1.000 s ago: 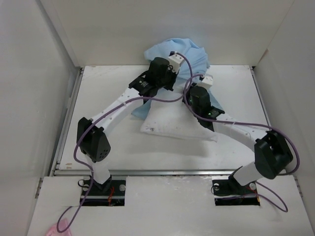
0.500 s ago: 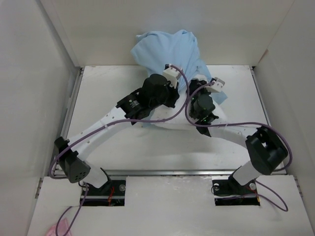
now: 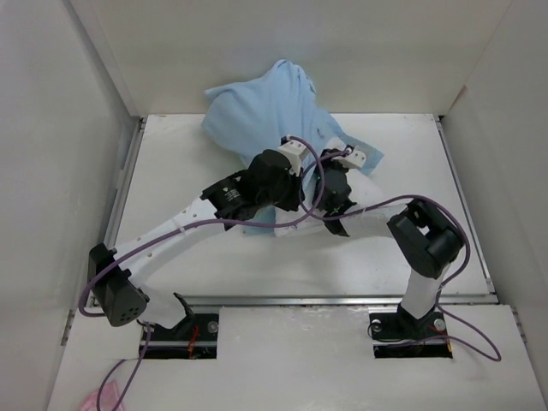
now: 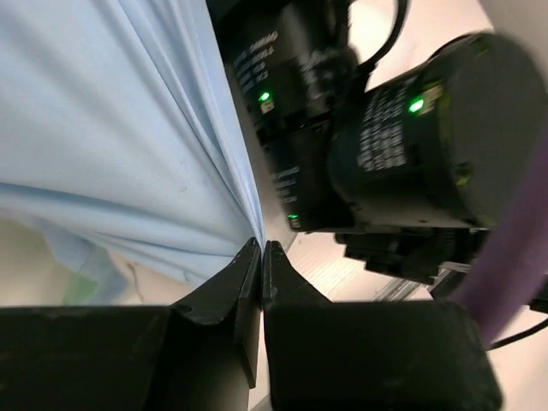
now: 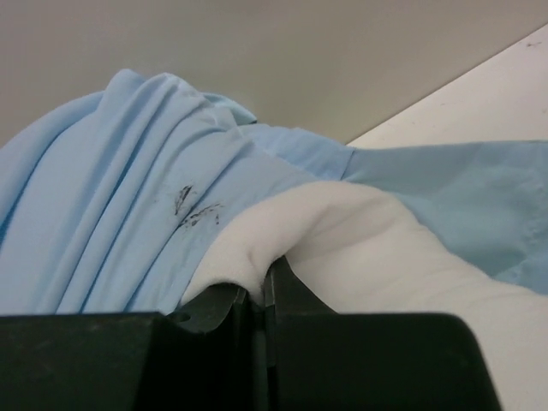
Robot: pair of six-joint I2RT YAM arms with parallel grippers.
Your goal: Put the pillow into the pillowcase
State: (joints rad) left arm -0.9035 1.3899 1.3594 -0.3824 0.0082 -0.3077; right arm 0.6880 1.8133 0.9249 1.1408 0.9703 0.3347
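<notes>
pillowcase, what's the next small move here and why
Probably let go of the pillowcase with the left gripper, which is shut on a blue fold, while the right gripper holds its pinch on the white fabric. Much of the pillow shows uncovered.

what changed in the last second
The left end effector pulled back, swinging the light blue fabric pillowcase leftward; less of the plump white pillow shows. Both stay shut: left on the pillowcase, right on the pillow.
</notes>
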